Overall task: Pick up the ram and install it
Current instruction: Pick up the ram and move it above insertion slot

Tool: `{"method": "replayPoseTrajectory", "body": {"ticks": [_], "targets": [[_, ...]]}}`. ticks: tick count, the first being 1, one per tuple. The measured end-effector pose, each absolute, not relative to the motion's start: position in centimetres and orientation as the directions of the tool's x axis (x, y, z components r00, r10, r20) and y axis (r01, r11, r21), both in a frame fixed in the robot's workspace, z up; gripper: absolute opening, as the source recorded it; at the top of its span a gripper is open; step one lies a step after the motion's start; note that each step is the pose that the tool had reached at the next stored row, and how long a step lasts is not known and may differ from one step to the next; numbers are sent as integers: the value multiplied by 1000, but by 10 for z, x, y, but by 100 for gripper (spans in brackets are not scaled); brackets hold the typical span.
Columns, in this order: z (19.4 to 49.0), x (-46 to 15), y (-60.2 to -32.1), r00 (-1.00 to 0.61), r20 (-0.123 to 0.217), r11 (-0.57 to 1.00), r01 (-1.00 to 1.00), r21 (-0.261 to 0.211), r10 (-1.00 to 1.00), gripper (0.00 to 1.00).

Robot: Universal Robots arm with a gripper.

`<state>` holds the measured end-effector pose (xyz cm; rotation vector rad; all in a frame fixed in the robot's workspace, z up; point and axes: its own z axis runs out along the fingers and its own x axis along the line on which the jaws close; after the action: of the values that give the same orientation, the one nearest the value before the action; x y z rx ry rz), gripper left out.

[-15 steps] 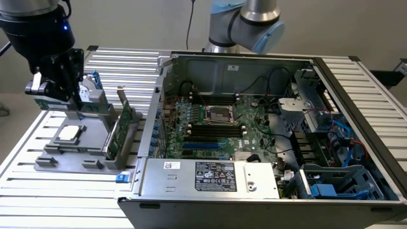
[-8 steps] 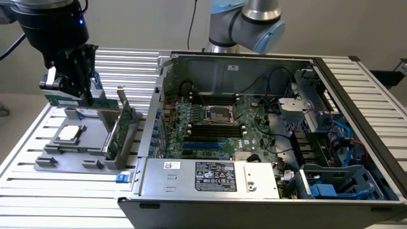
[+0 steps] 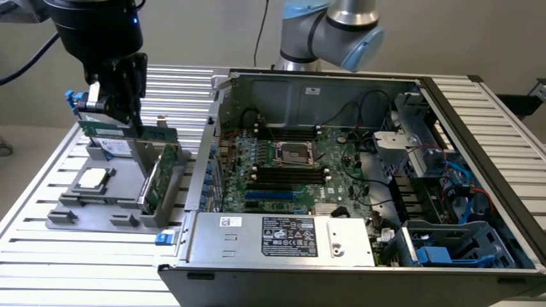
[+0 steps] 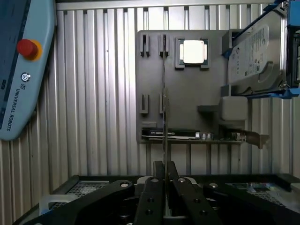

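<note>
The black hand (image 3: 126, 116) is clamping the long, thin green circuit-board ram (image 3: 152, 133) by its upper edge, upright over the grey plastic holder tray (image 3: 85, 206). It is probably feeling light, stiff and fragile, so the edges are gripping best.

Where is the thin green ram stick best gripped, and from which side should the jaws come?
Grip the ram near the middle of its upper long edge, from above, jaws pressing its two flat faces. It is long, thin and on edge, so the faces likely give the surest hold. The gripper holds it this way above the grey tray.
</note>
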<state>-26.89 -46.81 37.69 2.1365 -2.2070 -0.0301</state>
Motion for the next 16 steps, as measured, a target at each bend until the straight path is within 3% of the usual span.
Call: {"method": "replayPoseTrajectory", "body": {"ticks": [16], "targets": [[390, -209, -462, -31, 37, 34, -997, 72, -999, 14]]}}
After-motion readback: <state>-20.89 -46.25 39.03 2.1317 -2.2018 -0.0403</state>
